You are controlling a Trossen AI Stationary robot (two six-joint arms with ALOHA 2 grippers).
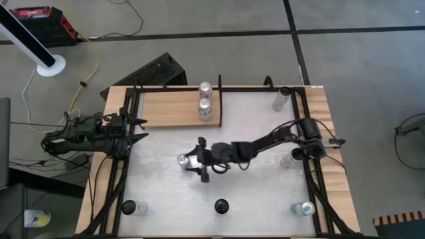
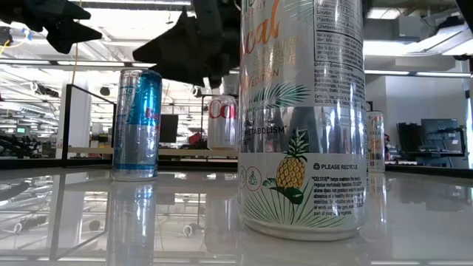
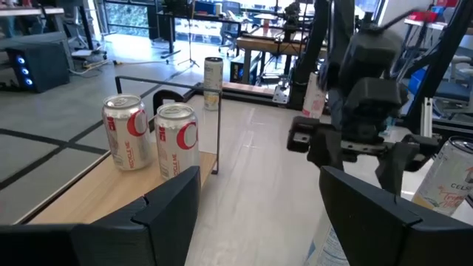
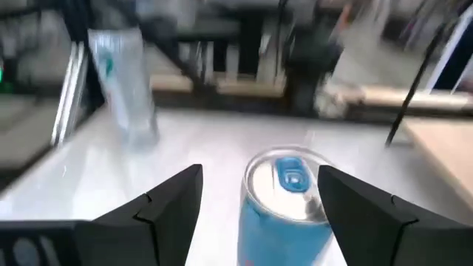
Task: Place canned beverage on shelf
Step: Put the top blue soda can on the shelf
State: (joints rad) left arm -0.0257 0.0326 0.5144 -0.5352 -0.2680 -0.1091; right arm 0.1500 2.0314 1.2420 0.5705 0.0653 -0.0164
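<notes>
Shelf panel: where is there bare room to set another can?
The light-brown wood-grain shelf is bare from its left rail to the two silver-and-red cans crowding its right end. The open right gripper straddles the blue-and-silver can on the glossy white table.

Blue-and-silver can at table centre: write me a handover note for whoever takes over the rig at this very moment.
Right pincer: open, straddling the blue-and-silver can at table centre; not closed on it.
Left pincer: open, empty, waiting at the table's left edge beside the shelf.
Done: two red-and-silver cans stand on the shelf's right end.
Left: grip the blue can, carry it to the shelf, release. More cans stand along the table's edges.
</notes>
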